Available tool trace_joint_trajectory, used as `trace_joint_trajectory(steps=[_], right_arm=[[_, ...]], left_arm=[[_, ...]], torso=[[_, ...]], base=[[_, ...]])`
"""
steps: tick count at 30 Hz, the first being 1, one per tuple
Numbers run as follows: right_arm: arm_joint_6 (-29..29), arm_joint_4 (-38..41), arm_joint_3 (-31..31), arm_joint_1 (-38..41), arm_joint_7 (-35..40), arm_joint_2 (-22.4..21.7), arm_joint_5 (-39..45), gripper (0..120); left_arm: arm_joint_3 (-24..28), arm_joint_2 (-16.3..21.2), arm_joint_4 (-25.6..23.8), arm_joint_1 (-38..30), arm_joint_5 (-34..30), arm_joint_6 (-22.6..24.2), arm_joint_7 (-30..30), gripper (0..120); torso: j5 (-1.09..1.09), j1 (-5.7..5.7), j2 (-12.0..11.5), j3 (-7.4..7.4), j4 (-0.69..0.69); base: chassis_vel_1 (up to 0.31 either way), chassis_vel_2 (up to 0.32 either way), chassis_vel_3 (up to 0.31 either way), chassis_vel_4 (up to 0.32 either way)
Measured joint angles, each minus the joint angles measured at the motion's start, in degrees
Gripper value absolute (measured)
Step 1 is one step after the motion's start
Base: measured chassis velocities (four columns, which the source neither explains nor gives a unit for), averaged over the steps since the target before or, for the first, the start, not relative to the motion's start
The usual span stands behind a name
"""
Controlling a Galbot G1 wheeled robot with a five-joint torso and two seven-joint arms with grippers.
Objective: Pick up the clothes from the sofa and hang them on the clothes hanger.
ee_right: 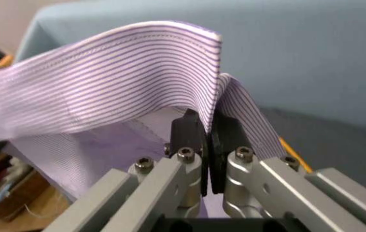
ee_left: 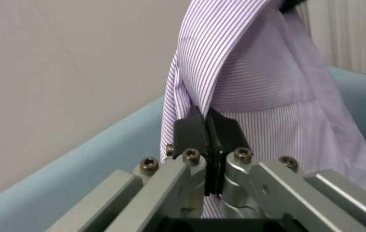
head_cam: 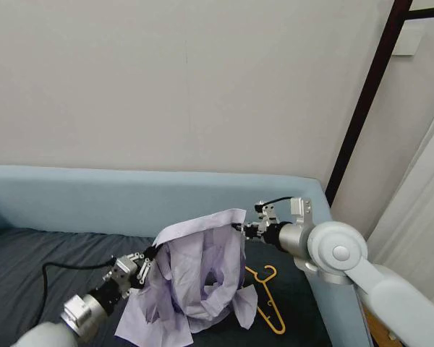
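Purple-striped shirt (head_cam: 202,278) is up over the sofa (head_cam: 94,199): your left gripper (head_cam: 152,251) pinches one edge tight, your right gripper (head_cam: 240,228) clamps another. Its drooping hem hides part of the orange hanger (head_cam: 266,298) on the seat.

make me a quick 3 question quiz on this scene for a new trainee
1. True or false: the orange hanger lies on the sofa, in neither gripper.
2. Pick one. The purple striped shirt is held by: A one gripper, B both grippers, C no gripper.
3. Short answer: on which side of the shirt, by the robot's own sides, does the hanger lie?

Key
1. True.
2. B: the left gripper and the right gripper are each shut on its fabric, holding it up above the seat.
3. Right.
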Motion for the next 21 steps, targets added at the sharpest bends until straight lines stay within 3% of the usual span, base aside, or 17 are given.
trace_joint_trajectory(steps=[2,6,7,11,16,20,21], right_arm=[[0.00,0.58,0.58,0.48,0.00,-0.55,0.94,0],[0.00,4.54,3.32,1.97,-0.04,-4.38,5.22,0],[0.00,4.54,3.32,1.97,-0.04,-4.38,5.22,0],[0.00,7.03,6.26,2.42,-0.87,-7.05,7.17,0],[0.01,6.78,6.96,2.77,-1.63,-8.54,7.28,0],[0.09,6.43,7.11,2.53,-1.86,-9.16,7.32,0],[0.09,6.43,7.11,2.53,-1.86,-9.16,7.32,0]], left_arm=[[-0.77,2.22,-0.65,0.00,-1.55,0.03,0.32,0],[-5.64,12.09,-3.35,-0.55,-8.48,-0.60,2.79,0],[-5.64,12.09,-3.35,-0.55,-8.48,-0.60,2.79,0],[-5.55,19.81,-1.38,-6.98,-13.48,-2.91,7.47,0],[-5.50,22.59,1.59,-9.02,-13.60,-4.73,12.41,0],[-5.47,22.78,5.02,-9.51,-7.01,-11.66,22.63,0],[-5.47,22.78,5.02,-9.51,-7.01,-11.66,22.63,0]], torso=[[0.00,0.00,0.00,0.00,0.01],[0.01,0.00,0.00,0.00,-0.02],[0.01,0.00,0.00,0.00,-0.02],[0.02,0.00,0.00,-0.01,-0.03],[0.02,0.00,0.00,0.00,-0.01],[-0.01,0.00,0.00,0.00,0.00],[-0.01,0.00,0.00,0.00,0.00]], base=[[0.000,0.000,0.000,0.000],[0.000,0.000,0.000,0.000],[0.000,0.000,0.000,0.000],[0.000,0.000,0.000,0.000],[0.000,0.000,0.000,0.000],[0.000,0.000,0.000,0.000],[0.000,0.000,0.000,0.000]])
